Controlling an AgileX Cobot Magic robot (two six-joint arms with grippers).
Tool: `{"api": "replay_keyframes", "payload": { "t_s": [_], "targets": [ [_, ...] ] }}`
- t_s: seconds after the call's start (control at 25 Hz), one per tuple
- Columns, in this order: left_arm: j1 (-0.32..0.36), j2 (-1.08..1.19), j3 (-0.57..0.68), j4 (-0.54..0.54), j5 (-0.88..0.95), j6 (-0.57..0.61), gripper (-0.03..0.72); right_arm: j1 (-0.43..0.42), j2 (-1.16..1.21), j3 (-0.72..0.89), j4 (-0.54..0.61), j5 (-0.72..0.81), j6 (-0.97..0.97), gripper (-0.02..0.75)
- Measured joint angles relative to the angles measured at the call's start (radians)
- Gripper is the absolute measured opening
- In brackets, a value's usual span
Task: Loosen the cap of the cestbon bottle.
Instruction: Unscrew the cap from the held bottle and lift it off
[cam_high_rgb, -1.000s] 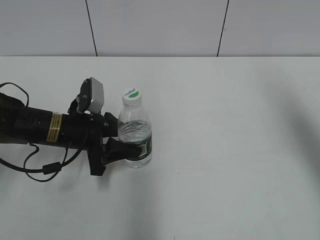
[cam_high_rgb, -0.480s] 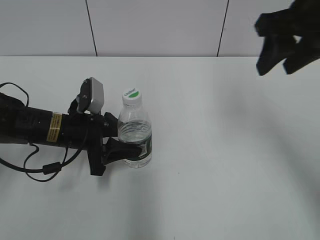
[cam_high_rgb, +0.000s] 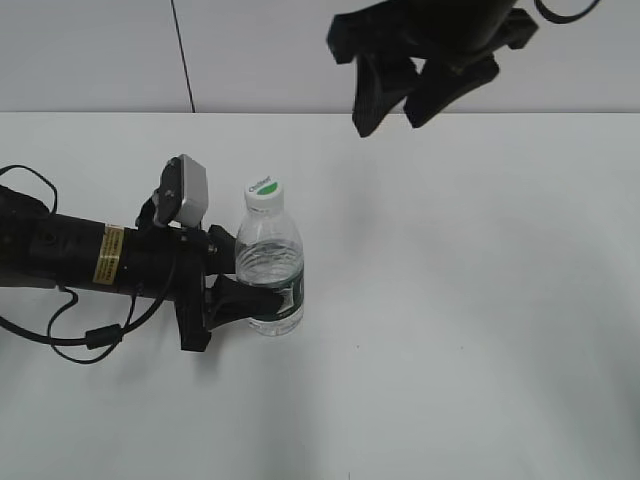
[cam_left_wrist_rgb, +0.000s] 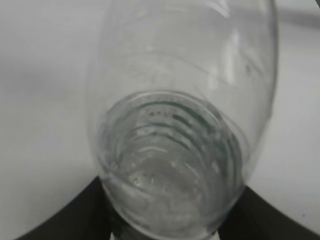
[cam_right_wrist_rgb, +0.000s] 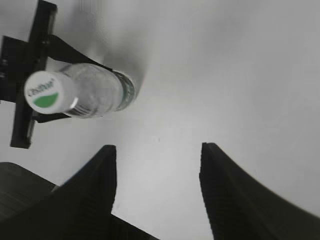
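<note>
Mid-table, left claw (cam_high_rgb: 250, 290) grips the upright cestbon bottle (cam_high_rgb: 270, 270); right claw (cam_high_rgb: 392, 112) hangs wide, well apart.

White cap (cam_high_rgb: 264, 190) with a green half-disc; clear ribbed cestbon bottle (cam_high_rgb: 270, 262), dark green label; black tools; white worktop (cam_high_rgb: 460, 300).

My pictures are bright with soft light from above. Shadows on the white table (cam_high_rgb: 480, 300) look faint. The cestbon bottle (cam_left_wrist_rgb: 180, 145) looks blurry up close, and the right gripper (cam_high_rgb: 400, 100) looks smeared.
</note>
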Motion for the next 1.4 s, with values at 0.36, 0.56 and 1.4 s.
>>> {"api": "replay_keyframes", "payload": {
  "t_s": [0.36, 0.56, 1.4],
  "targets": [
    [0.000, 0.000, 0.000, 0.000, 0.000, 0.002, 0.352, 0.127, 0.127, -0.164, 0.002, 0.000, 0.007, 0.414],
    [0.000, 0.000, 0.000, 0.000, 0.000, 0.003, 0.350, 0.161, 0.176, -0.186, 0.005, 0.001, 0.008, 0.414],
    [0.000, 0.000, 0.000, 0.000, 0.000, 0.003, 0.342, 0.182, 0.266, -0.196, 0.027, 0.003, 0.036, 0.413]
  ]
}}
